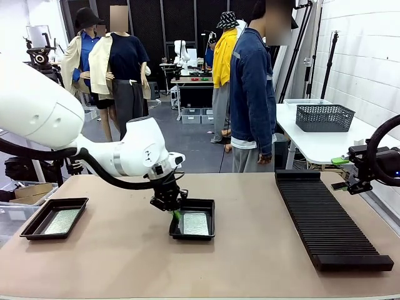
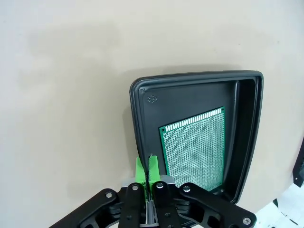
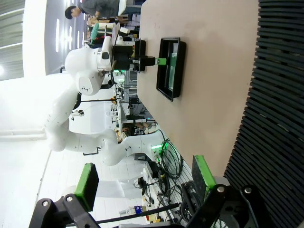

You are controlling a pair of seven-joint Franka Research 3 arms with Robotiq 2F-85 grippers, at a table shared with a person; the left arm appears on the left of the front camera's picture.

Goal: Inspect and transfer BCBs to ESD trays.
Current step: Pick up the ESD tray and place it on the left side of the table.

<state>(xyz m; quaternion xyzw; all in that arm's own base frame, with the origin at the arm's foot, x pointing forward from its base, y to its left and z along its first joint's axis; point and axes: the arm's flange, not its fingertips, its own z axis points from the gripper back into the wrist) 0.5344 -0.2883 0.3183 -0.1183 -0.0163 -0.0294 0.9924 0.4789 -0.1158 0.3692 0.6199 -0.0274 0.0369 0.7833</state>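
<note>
At the left end of my bench (image 1: 250, 262) sits one ESD tray (image 1: 31, 229) with a BCB (image 1: 61, 221) lying flat on its floor. Near the middle, my left tool (image 1: 176, 214) is clenched on the left rim of the second ESD tray (image 2: 147, 102), where another BCB (image 2: 195, 147) lies flat. Farther right lies the long black ribbed rack (image 1: 325, 215), and beyond it, off the bench's right edge, my right tool (image 3: 142, 175) is released, holding nothing.
</note>
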